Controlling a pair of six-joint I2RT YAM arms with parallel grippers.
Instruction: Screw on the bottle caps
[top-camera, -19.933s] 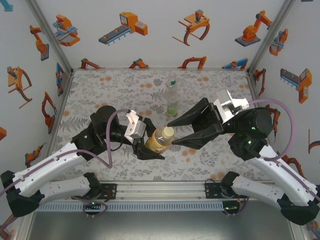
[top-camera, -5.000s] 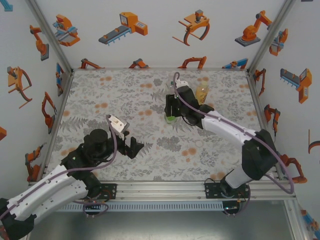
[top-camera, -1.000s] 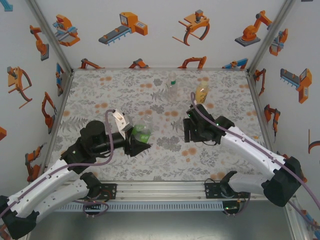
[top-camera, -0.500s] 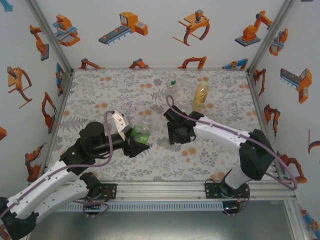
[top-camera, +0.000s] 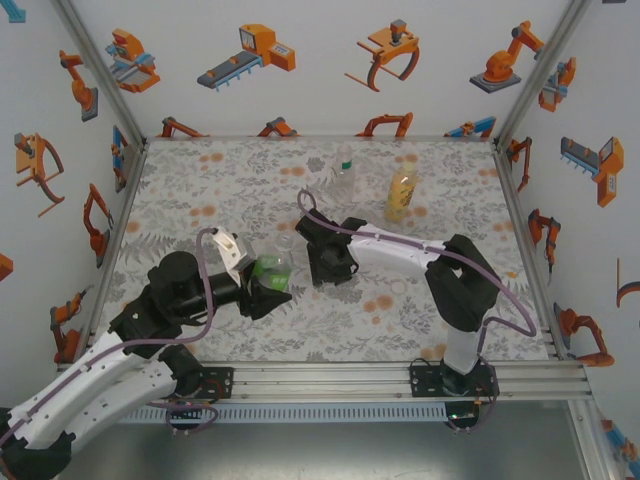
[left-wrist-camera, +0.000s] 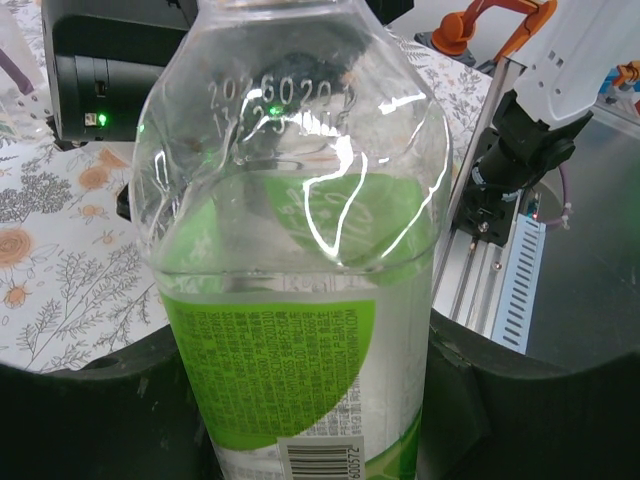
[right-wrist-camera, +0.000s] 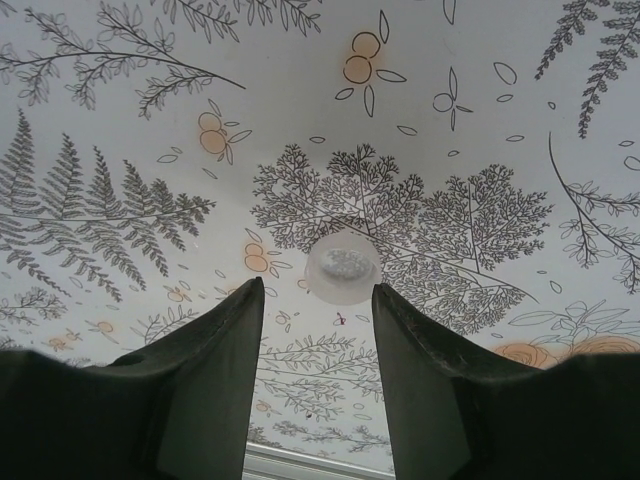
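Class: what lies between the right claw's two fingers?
A pale bottle cap on the flowered cloth, at the right claw's tip, in the right wrist view.

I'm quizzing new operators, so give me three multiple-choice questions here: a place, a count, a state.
1. Where is the loose cap? A. on the table, just ahead of the right gripper; B. in a bowl; C. on a bottle neck.
2. How many bottles stand free at the back? A. one; B. two; C. three.
3. The left gripper is: A. open; B. shut on the green-label bottle; C. shut on a cap.
Answers: A, it lies on the table in the right wrist view; B, the amber bottle and the clear bottle; B, its fingers flank the bottle's body.
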